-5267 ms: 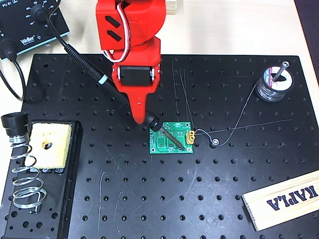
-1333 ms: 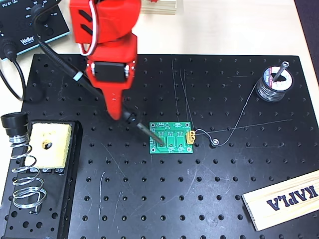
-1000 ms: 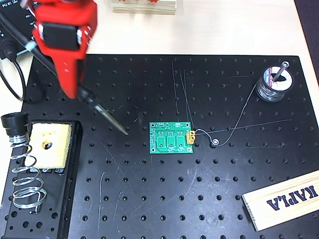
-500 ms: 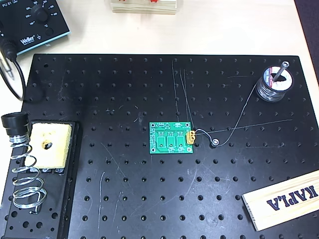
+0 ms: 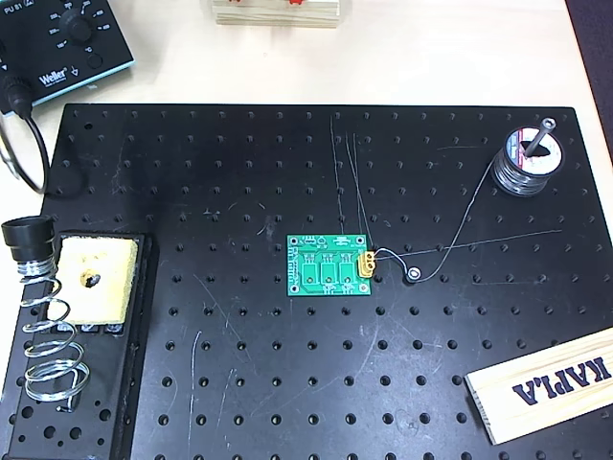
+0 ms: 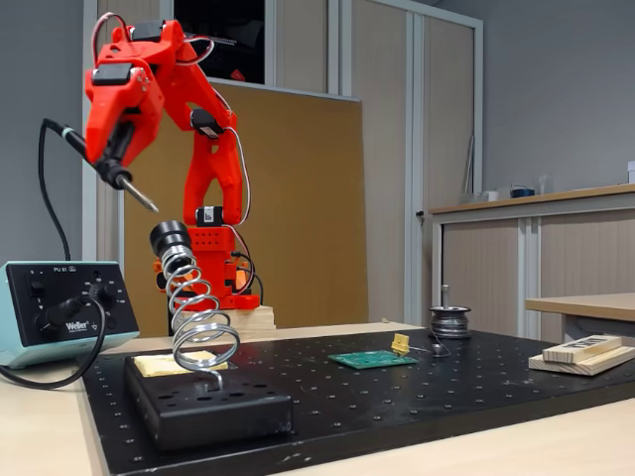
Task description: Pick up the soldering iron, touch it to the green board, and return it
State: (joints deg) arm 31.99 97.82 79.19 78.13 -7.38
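**Iron lifted clear of the board, held just above the stand**

Since a few seconds ago, when the tip sat on the board, arm and iron have left the overhead view; we now see the green board (image 5: 330, 267) lying alone on the black perforated plate (image 5: 287, 383), yellow connector on its right edge; the solder spool (image 5: 527, 163) sits at upper right, its wire trailing to the board; the wire stand (image 5: 43, 335) and yellow sponge (image 5: 94, 278) are at left, the station (image 5: 57, 43) at top left.

From the fixed view, we see the red arm raised, its gripper (image 6: 112, 164) clamped on the soldering iron (image 6: 99, 159); the tip points down-right, just above the coiled stand (image 6: 193, 317); the green board (image 6: 372, 359) lies flat, well apart.
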